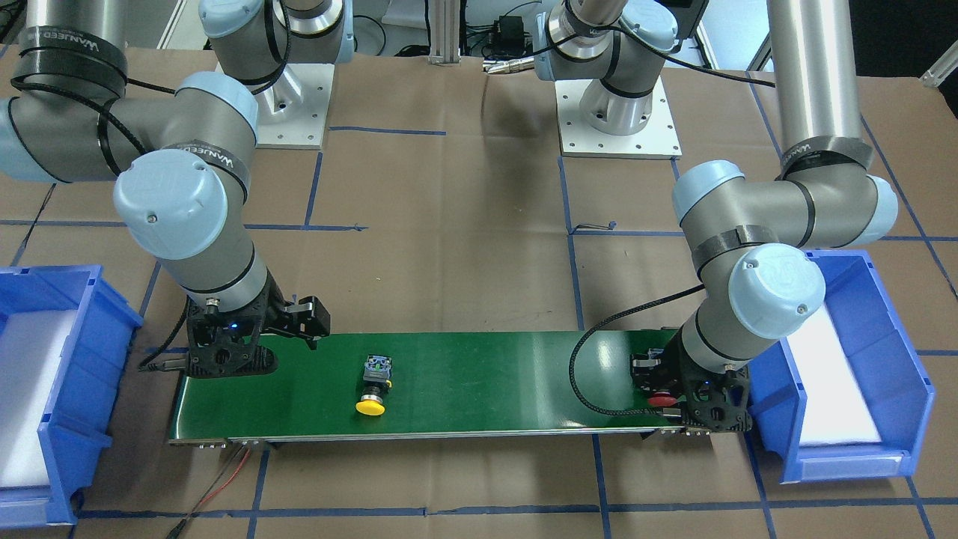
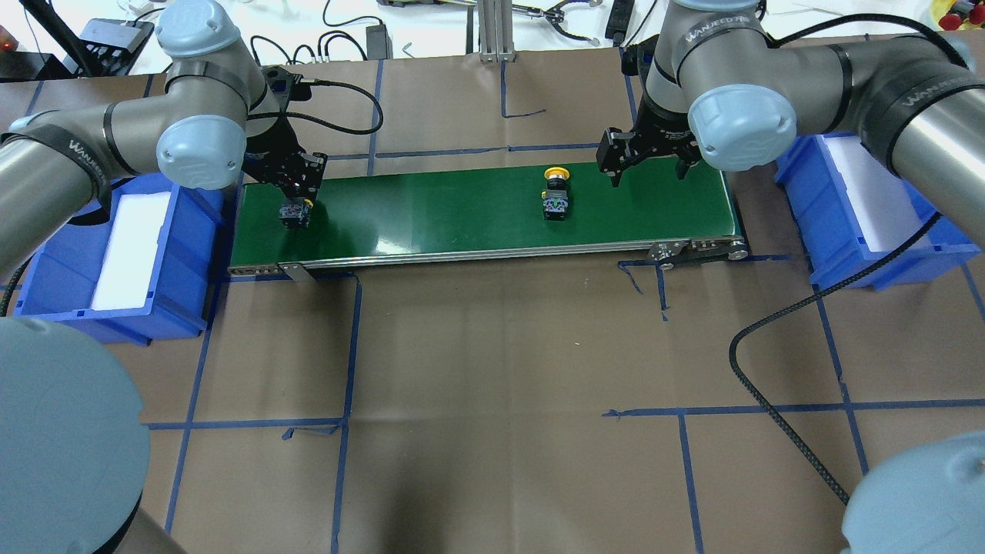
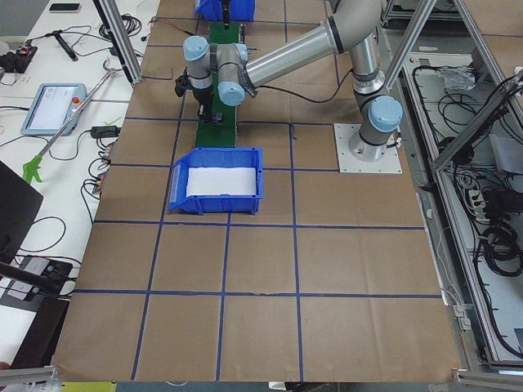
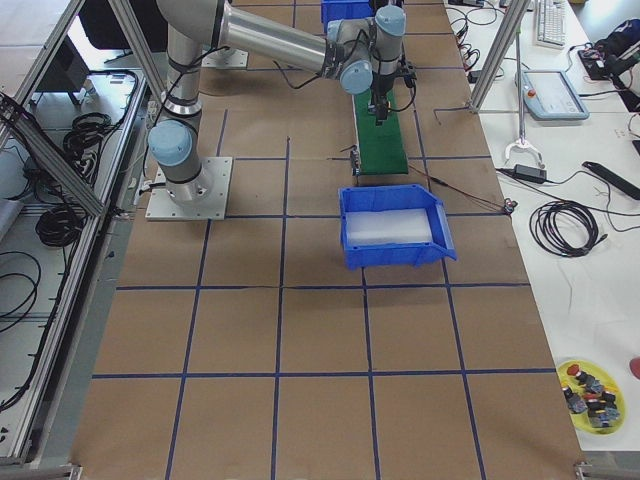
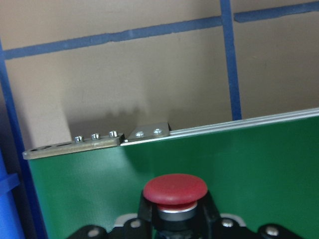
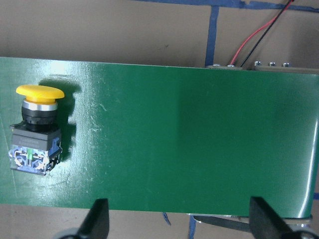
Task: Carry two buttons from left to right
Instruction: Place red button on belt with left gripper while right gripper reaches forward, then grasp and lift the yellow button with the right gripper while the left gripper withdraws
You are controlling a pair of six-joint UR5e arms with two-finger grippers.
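1. I found the left gripper (image 2: 296, 201) grasping the red button (image 5: 175, 189) at the conveyor belt's (image 2: 446, 208) left end; a hasty release risked toppling it.
2. The right gripper (image 6: 182, 216) hung released; the yellow button (image 6: 36, 129) lay on the belt nearby.

Bright, even light falls from above in every view, and the shadows are soft. The glossy green belt (image 1: 486, 382) throws back pale glare patches. They show in the front-facing view and beside the yellow button (image 6: 37, 127) in the right wrist view, where that button casts a faint shadow to its right. The white liner (image 1: 842, 374) of a blue bin (image 1: 909, 389) is washed out. A dim, blurred shadow lies on the brown paper (image 2: 500, 346) at the overhead view's lower middle. The grey joint caps (image 2: 65, 438) in its lower corners are out of focus. The red button (image 5: 175, 191) looks slightly soft. In both side views the frame rails lean at the edges.
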